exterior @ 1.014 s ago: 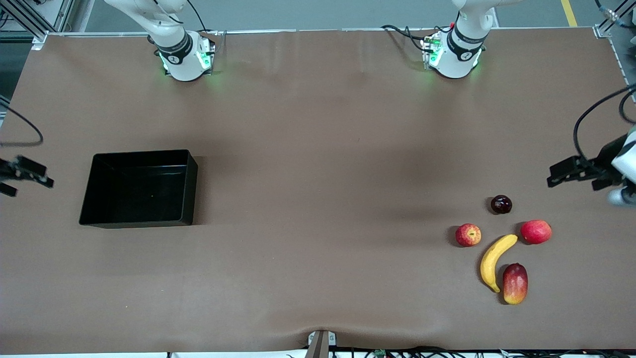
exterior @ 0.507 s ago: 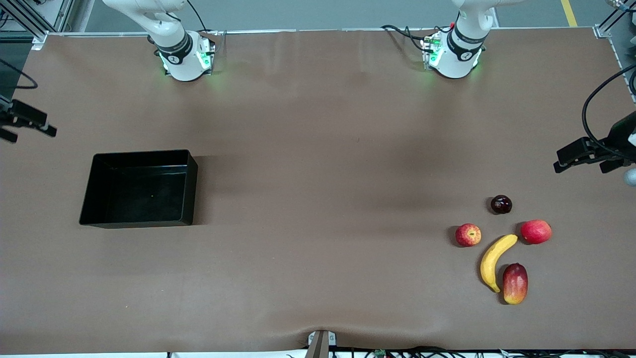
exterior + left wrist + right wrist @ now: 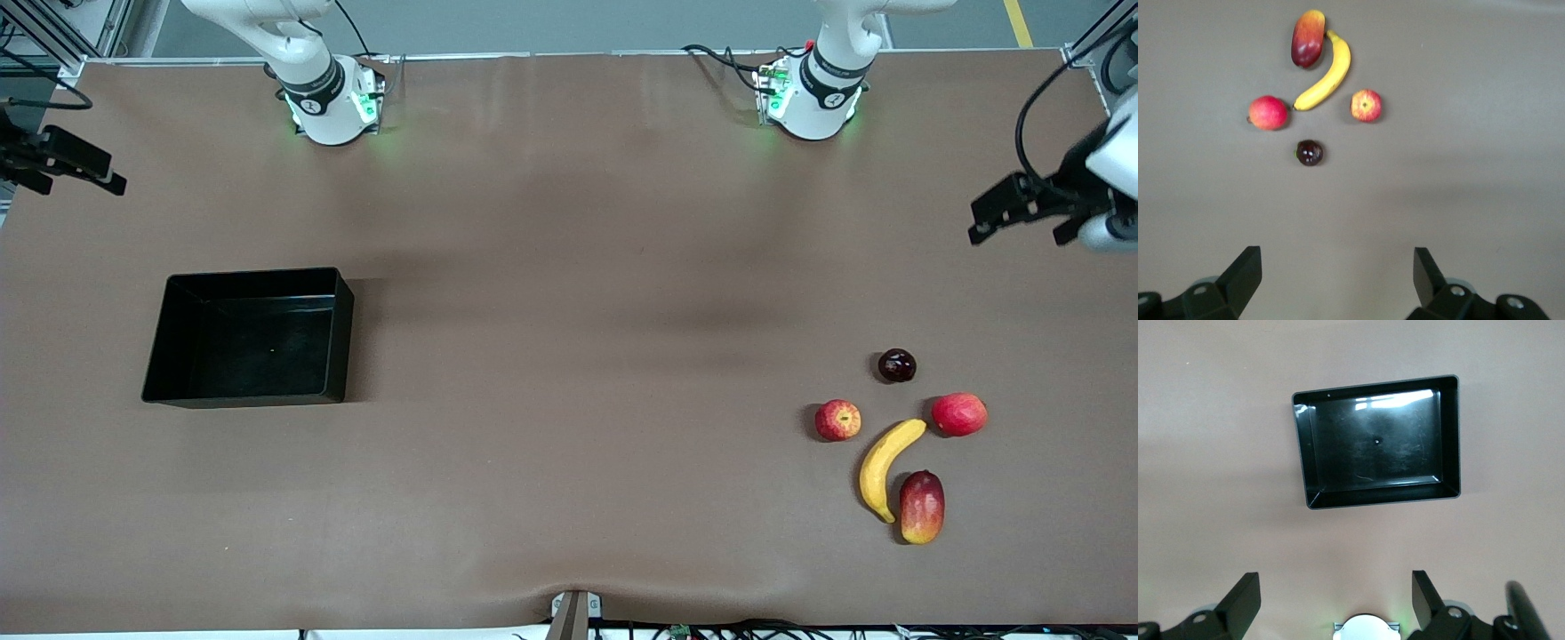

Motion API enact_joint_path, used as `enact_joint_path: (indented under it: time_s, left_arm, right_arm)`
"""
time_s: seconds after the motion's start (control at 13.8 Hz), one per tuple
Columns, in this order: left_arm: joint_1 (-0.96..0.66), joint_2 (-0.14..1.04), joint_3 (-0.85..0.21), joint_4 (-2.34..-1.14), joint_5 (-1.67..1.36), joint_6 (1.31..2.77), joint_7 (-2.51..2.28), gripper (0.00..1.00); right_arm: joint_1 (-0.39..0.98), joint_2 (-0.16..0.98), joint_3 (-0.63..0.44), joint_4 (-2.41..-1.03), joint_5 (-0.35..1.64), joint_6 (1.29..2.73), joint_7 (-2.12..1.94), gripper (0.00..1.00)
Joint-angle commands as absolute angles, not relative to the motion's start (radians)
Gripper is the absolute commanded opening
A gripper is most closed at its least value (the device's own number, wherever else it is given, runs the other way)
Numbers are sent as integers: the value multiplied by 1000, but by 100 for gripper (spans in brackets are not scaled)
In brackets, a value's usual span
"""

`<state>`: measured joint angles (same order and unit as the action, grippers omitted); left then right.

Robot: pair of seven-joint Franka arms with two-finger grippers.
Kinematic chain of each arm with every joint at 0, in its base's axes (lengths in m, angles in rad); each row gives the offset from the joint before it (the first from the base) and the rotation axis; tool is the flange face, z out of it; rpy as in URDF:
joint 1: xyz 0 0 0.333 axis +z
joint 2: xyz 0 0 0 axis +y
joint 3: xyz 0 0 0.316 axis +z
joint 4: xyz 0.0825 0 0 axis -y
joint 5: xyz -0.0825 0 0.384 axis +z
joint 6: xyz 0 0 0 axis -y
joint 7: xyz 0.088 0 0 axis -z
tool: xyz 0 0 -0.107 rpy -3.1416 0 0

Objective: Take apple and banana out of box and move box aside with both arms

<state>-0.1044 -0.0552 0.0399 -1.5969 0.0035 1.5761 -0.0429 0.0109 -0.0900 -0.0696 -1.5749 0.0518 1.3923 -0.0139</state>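
Note:
The yellow banana (image 3: pixel 885 467) lies at the left arm's end of the table, with the small streaked red apple (image 3: pixel 837 420) beside it. Both show in the left wrist view, the banana (image 3: pixel 1328 73) and the apple (image 3: pixel 1366 105). The black box (image 3: pixel 342 333) stands empty toward the right arm's end and also shows in the right wrist view (image 3: pixel 1378 447). My left gripper (image 3: pixel 1015 222) is open and empty in the air over the table's edge at its own end, apart from the fruits (image 3: pixel 1338 267). My right gripper (image 3: pixel 76 178) is open and empty over the table's edge at its end (image 3: pixel 1336 590).
A dark plum (image 3: pixel 897 365), a plain red round fruit (image 3: pixel 959 414) and a red-yellow mango (image 3: pixel 921 507) lie around the banana. The two arm bases (image 3: pixel 333 98) stand along the table's edge farthest from the front camera. The brown tabletop (image 3: pixel 569 356) stretches between box and fruits.
Both grippers have moved up the front view toward the base side of the table, staying open. The fruits and the box have not moved.

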Motion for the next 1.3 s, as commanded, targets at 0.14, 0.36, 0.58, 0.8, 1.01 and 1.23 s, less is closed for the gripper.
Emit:
enact_joint_path:
  time_s: [0.14,0.36,0.58,0.8,1.01,1.23]
  left_arm:
    - [-100,-195,2,-1736,44,1592,-61,100]
    - [-97,-201,-28,-1727,43,1585,-66,100]
    - [-94,-180,-9,-1707,40,1585,-52,100]
    - [-74,-123,0,-1625,29,1551,-49,100]
    - [-75,-106,0,-1608,38,1528,-51,100]
    - [-75,-107,0,-1608,40,1513,-51,100]
  right_arm:
    - [52,-94,-83,-1554,17,1409,-49,100]
    - [46,-91,-94,-1554,11,1398,-55,100]
    - [34,-84,-109,-1545,9,1393,-57,100]
    - [37,-72,-107,-1519,9,1388,-57,100]
    - [32,-66,-109,-1508,11,1384,-57,100]
    - [32,-64,-107,-1506,15,1376,-57,100]
